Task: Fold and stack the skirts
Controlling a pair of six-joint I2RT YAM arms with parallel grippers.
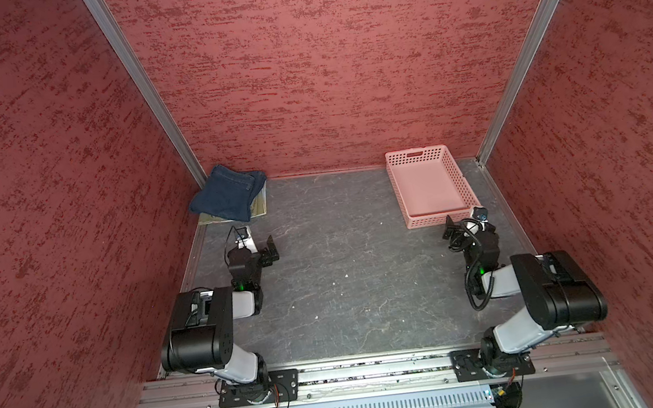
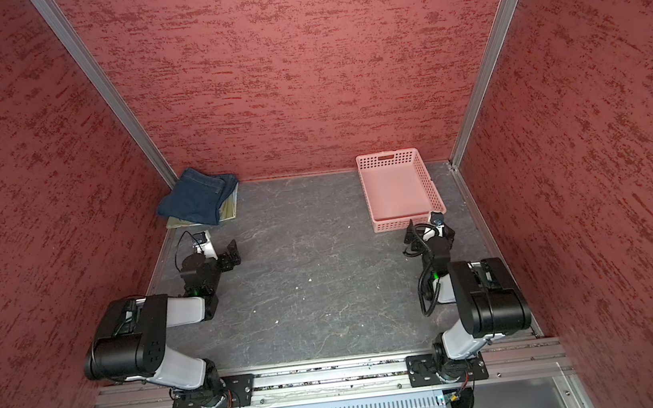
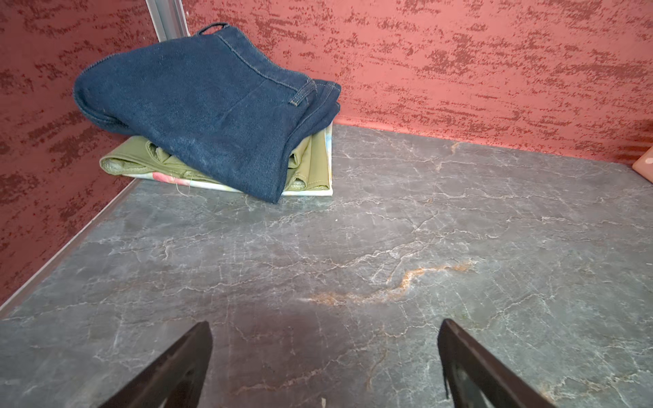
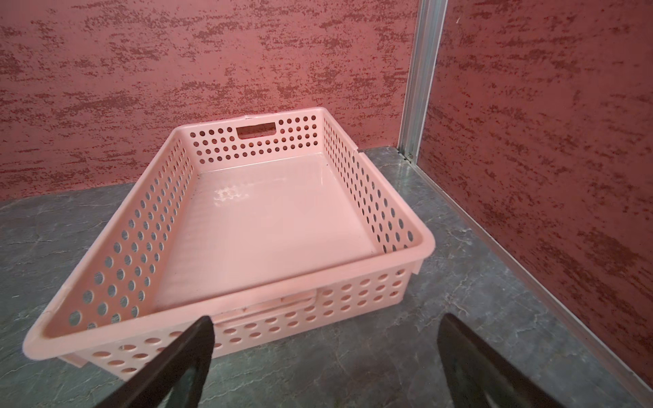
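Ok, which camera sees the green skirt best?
The left wrist view: the green skirt sits close up, folded, between the denim skirt on top and the floral skirt underneath. Both top views show only a thin edge under the denim. The right wrist view shows just the pink basket.

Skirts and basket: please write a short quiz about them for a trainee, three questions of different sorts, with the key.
1. True or false: the denim skirt lies on top of the olive skirt.
2. What does the basket hold? A) one skirt B) nothing C) a gripper
3. Which skirt lies lowest in the pile?

Key: 1. True. 2. B. 3. The floral skirt.
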